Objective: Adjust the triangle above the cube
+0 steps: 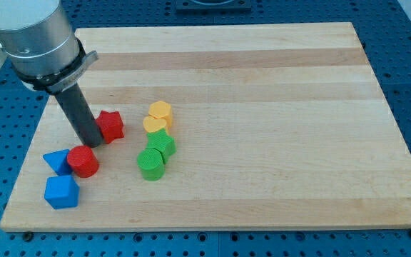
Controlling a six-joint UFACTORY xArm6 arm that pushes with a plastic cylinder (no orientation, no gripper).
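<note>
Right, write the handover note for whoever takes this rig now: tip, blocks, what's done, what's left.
My tip: on the board, touching or almost touching the red star-shaped block on its left side, just above the red cylinder.
Blue triangle: near the board's bottom-left, directly above the blue cube, pressed against the red cylinder's left side.
Others: yellow blocks and green blocks stacked in a column right of centre-left, uninvolved.
Done: triangle already sits above the cube.
Left: fine adjustment; tip is not yet at the triangle, and the red cylinder crowds it.
</note>
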